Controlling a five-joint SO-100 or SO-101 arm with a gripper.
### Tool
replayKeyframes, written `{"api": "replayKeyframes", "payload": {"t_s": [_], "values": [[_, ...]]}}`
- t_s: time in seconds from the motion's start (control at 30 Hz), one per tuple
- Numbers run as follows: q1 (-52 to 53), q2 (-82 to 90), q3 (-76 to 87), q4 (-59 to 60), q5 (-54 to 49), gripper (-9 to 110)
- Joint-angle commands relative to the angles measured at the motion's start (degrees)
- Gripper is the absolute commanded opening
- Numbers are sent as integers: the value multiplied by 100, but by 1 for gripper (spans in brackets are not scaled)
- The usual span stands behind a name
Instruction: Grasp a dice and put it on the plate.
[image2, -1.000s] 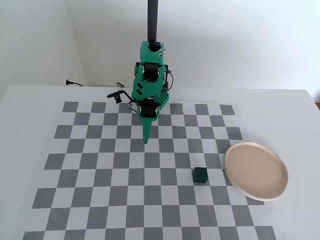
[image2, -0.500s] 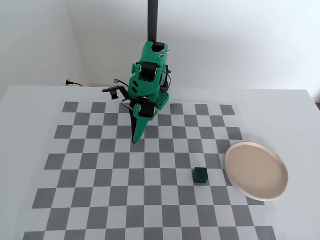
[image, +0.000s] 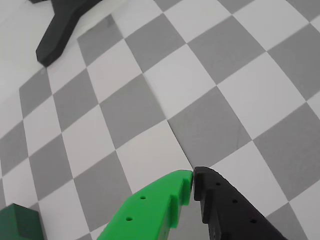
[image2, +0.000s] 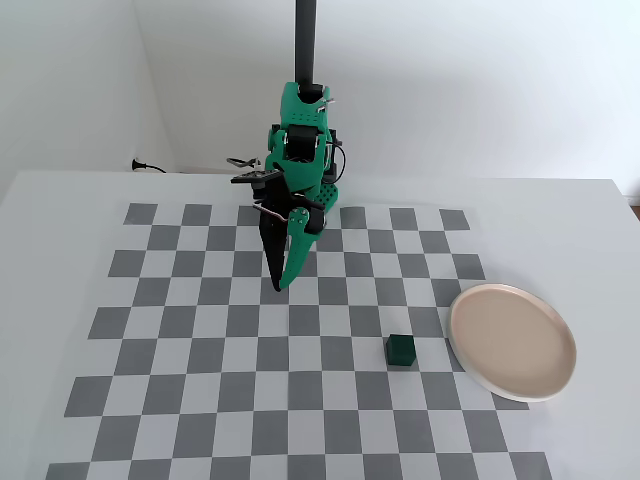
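One dark green dice (image2: 401, 349). One round beige-pink plate (image2: 512, 341), cream rim. One green robot arm (image2: 296, 165), one two-finger gripper (image2: 280, 284): one green finger (image: 152, 214), one black finger (image: 226, 206). One grey-and-white checkerboard mat (image2: 200, 330). One white table (image2: 60, 230).

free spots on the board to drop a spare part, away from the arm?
Fixed view: the whole near rows in front of the dice are bare, as is the left half of the checkerboard. Far right corner beyond the plate is free too. Crowded: the strip between dice and plate, and under the gripper.
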Motion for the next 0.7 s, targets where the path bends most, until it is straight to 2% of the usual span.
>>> {"api": "replayKeyframes", "payload": {"t_s": [0.0,0.5,0.67], "values": [[-26,62,-123,-202,-589,-4],[457,62,-123,-659,-2312,-4],[492,62,-149,-246,-2733,-4]]}}
